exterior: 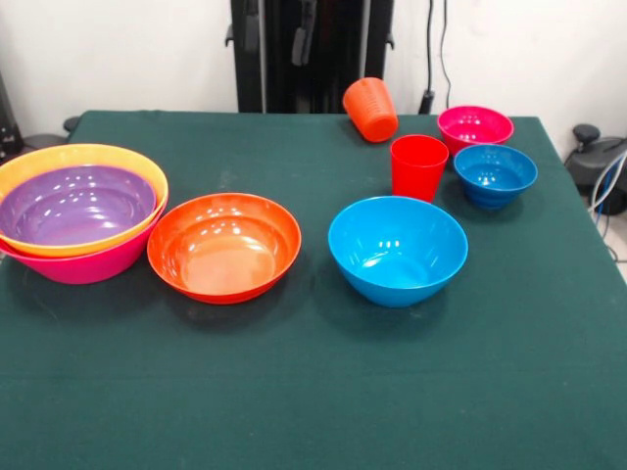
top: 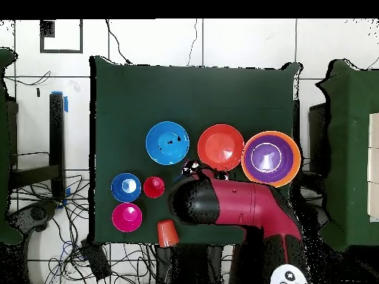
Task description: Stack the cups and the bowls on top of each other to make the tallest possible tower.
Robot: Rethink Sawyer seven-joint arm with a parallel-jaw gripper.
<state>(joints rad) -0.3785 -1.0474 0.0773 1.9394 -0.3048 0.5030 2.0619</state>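
Nine pieces can be counted from the front, laid out left to right on a green-covered desk [exterior: 294,411]. Far left is the tower [exterior: 78,211] so far: a purple bowl [exterior: 73,204] nested in a yellow-orange bowl [exterior: 83,162], which sits in a big pink bowl [exterior: 88,266], three pieces. Just beside it stands a shallow red-orange bowl [exterior: 223,245]; whether a second is nested inside it cannot be told. Right of centre is a medium blue bowl [exterior: 397,250]. Behind it a red cup [exterior: 418,166] stands upright, and farther back an orange cup [exterior: 370,109] lies tipped on its side. Far right are a small blue bowl [exterior: 495,174] and, behind it, a small magenta bowl [exterior: 474,126].

That makes two cups and seven bowls clearly visible.

From overhead, the red and black arm [top: 237,207] reaches over the desk near the cups; its end effector is hidden beneath it, so I cannot tell whether it is released or clenched.

Judging the next step: the tipped orange cup is likely to be gripped next.
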